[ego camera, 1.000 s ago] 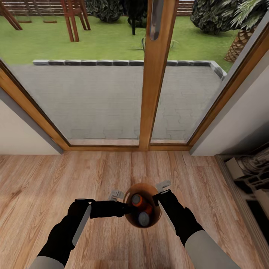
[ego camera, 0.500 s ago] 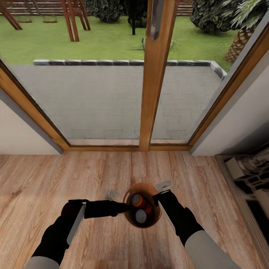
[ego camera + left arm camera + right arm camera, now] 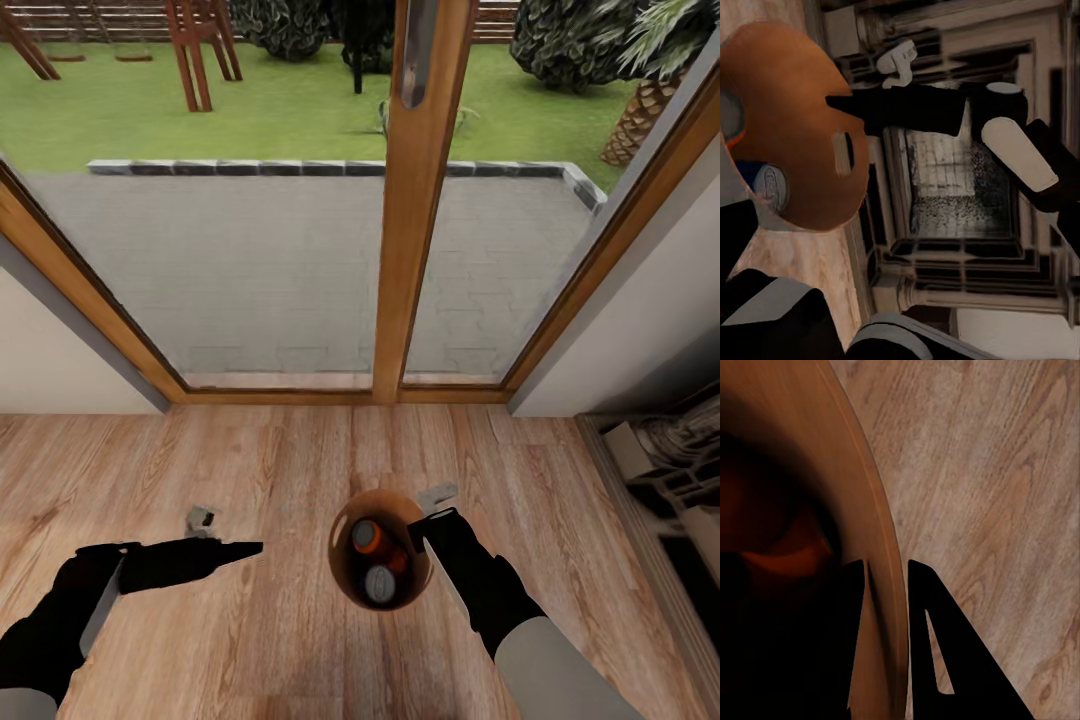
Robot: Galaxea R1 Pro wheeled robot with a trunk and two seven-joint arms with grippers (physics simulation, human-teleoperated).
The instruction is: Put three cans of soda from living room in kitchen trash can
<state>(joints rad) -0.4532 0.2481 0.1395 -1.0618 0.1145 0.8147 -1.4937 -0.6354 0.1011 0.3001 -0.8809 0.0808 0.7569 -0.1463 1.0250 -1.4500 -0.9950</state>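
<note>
Copper-brown inside, the trash can [image 3: 345,585] stands on the wood floor [image 3: 300,460] before the glass door [image 3: 410,200], with one orange and one blue soda can [image 3: 366,540] in it. Your right gripper [image 3: 886,637] pinches its rim at about 2 o'clock. Your left gripper [image 3: 215,535], well apart at 9 o'clock, holds nothing; its opening I cannot tell.

Wood floor [image 3: 280,650] carries the tash can [image 3: 345,585]
</note>
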